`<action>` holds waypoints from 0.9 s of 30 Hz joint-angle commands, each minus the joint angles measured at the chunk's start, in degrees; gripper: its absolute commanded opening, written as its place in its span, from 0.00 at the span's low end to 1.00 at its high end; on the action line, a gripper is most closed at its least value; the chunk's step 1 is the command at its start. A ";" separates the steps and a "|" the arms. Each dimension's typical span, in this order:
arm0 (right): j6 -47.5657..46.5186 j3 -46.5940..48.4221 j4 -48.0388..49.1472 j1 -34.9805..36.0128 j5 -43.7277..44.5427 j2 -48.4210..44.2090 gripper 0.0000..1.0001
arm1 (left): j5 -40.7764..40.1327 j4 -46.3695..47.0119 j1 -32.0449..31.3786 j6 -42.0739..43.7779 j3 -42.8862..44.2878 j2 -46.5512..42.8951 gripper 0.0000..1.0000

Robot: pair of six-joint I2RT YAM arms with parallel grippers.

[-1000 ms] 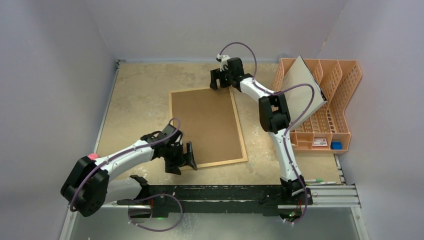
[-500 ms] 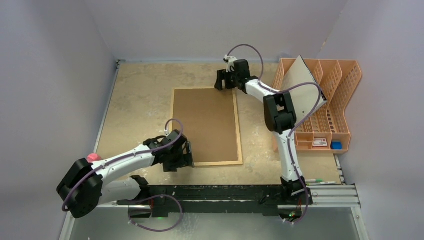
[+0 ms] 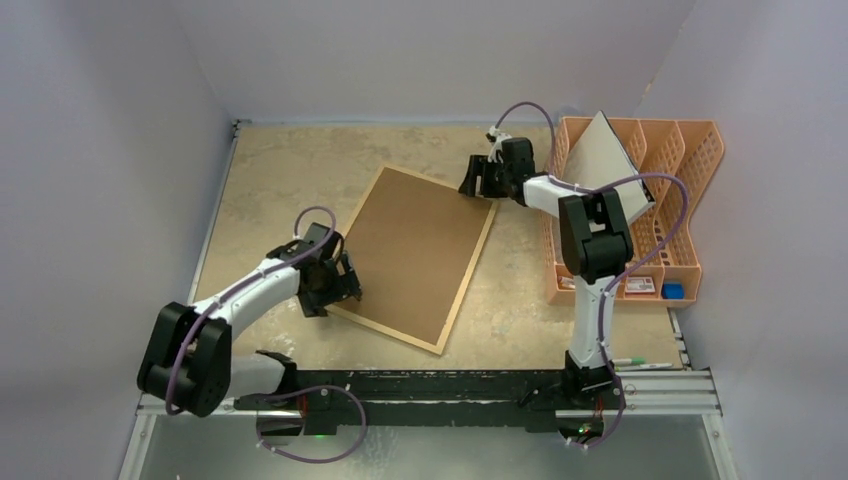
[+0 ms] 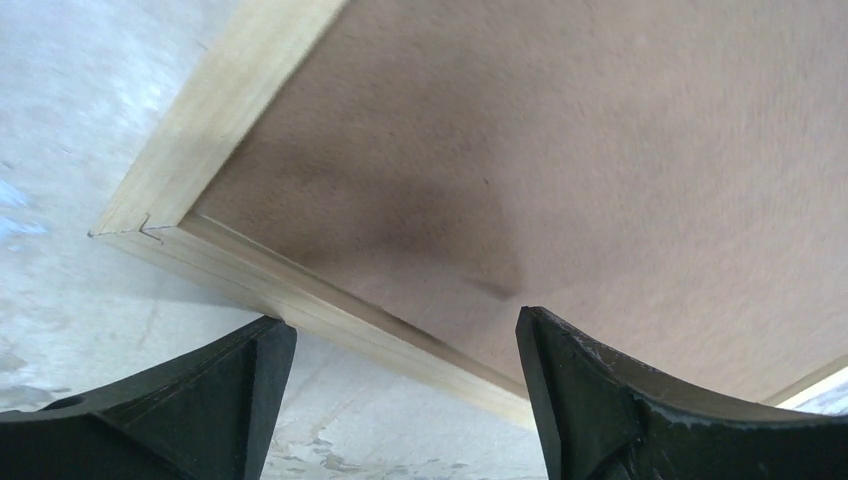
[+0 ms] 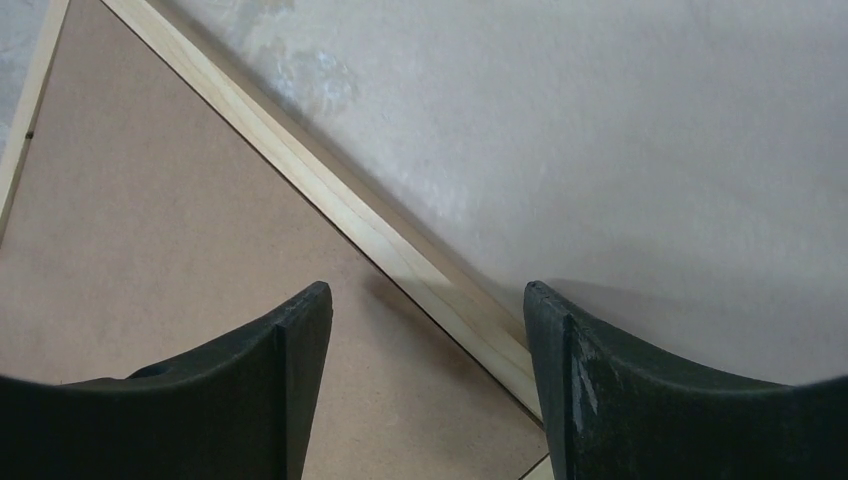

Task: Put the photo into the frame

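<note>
Could easily skid or twist the frame (image 3: 415, 255), lying back-up and skewed on the table (image 3: 270, 170), with left gripper (image 3: 338, 288) and right gripper (image 3: 478, 182) just spread wide astride opposite corners, pinching nothing, no photo visible anywhere.

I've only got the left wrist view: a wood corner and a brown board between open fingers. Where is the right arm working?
Observer: The right gripper is at the far right corner of the frame, diagonally opposite yours.
Operator: Has it closed on the frame?
Observer: No. The right wrist view shows its jaws open, with the wood edge running between them.
Operator: Any sign of the photo?
Observer: None in any view. Only a pale board leans in the orange file rack on the right.
</note>
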 commanded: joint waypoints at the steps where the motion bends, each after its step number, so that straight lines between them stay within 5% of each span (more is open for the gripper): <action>1: 9.34 -8.26 -4.12 3.60 -2.83 -5.27 0.71 | 3.43 12.42 7.51 1.88 4.25 4.70 0.85; 18: 15.64 -19.03 -10.37 15.03 4.31 -14.65 0.77 | 17.26 19.15 25.15 11.29 23.97 30.60 0.82; 27: 16.64 -14.08 -20.01 15.43 22.79 -17.92 0.87 | 13.30 12.27 26.04 15.83 34.45 36.28 0.82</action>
